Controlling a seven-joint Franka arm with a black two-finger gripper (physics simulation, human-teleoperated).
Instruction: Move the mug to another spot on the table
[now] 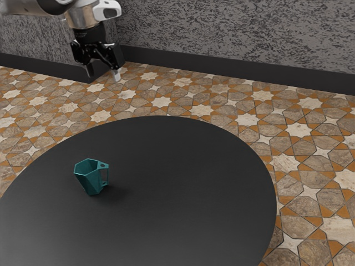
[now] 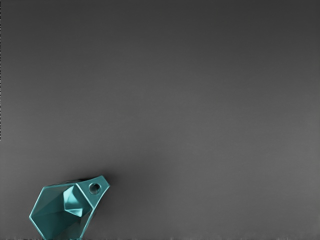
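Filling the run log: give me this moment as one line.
claw open, empty, raised | mug on table, apart from claw | move not yet done

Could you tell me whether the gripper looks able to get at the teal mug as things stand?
Probably yes: the gripper hangs high over the black table, fingers open, and nothing stands between it and the mug, so the way down looks free.

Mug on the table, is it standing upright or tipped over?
Upright. The mug stands on its narrow base on the table, with its open rim facing up and its handle at the side.
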